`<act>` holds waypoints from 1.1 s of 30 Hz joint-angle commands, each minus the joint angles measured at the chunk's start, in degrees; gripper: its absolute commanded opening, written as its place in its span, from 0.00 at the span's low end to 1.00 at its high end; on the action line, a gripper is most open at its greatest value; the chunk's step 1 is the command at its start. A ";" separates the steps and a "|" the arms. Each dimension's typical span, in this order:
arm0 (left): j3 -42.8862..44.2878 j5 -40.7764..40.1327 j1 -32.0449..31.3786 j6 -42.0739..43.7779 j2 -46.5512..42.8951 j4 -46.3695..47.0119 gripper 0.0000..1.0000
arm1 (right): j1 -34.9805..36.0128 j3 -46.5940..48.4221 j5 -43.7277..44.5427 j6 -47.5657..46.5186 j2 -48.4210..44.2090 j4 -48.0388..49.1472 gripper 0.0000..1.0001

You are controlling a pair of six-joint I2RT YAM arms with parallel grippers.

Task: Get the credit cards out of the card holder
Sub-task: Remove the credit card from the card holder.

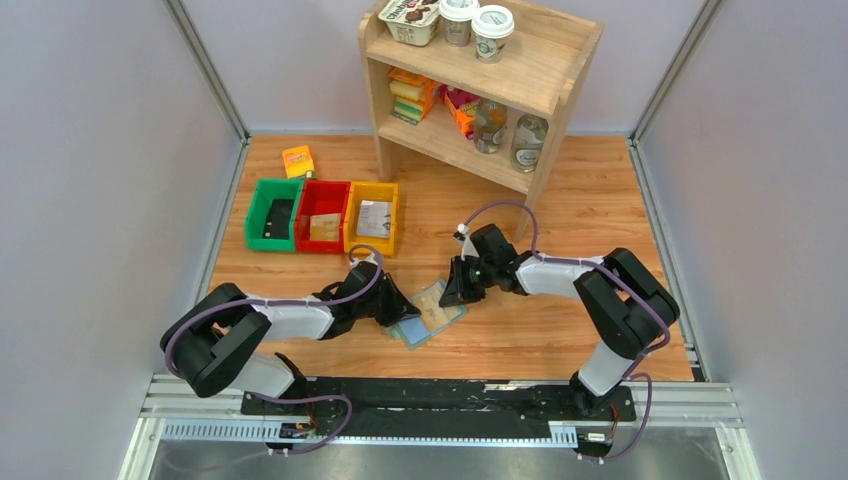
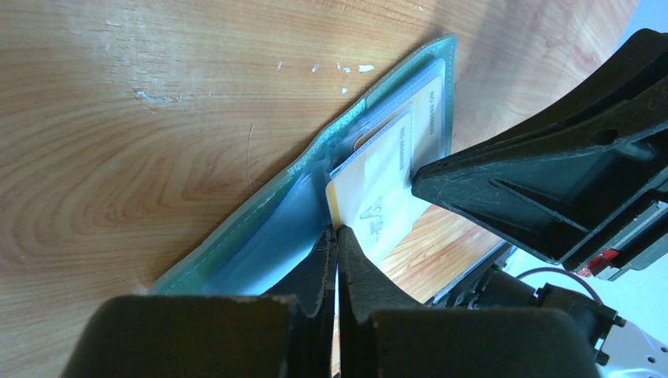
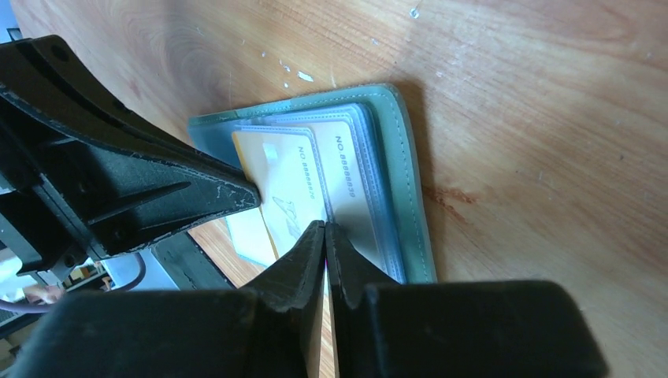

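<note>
The card holder (image 1: pixel 432 318) lies open toward the table's (image 1: pixel 570 330) 6 o'clock edge, with the left gripper (image 1: pixel 402 307) at its 9 o'clock and the right gripper (image 1: pixel 453 296) at its 2 o'clock, both with fingers pressed together, tips against a yellow card (image 2: pixel 378 201) sticking out.
</note>
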 commanded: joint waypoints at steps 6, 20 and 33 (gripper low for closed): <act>-2.88 -0.56 0.71 -1.13 -5.86 -4.84 0.00 | -0.21 1.87 8.43 0.71 2.54 -7.10 0.07; -3.77 -0.12 0.71 -2.45 -5.96 -9.67 0.00 | -0.21 1.17 5.89 0.89 2.81 -4.47 0.06; -0.16 -3.37 0.88 0.71 -7.28 -23.12 0.00 | -1.00 -0.07 3.77 0.37 -1.85 -0.86 0.13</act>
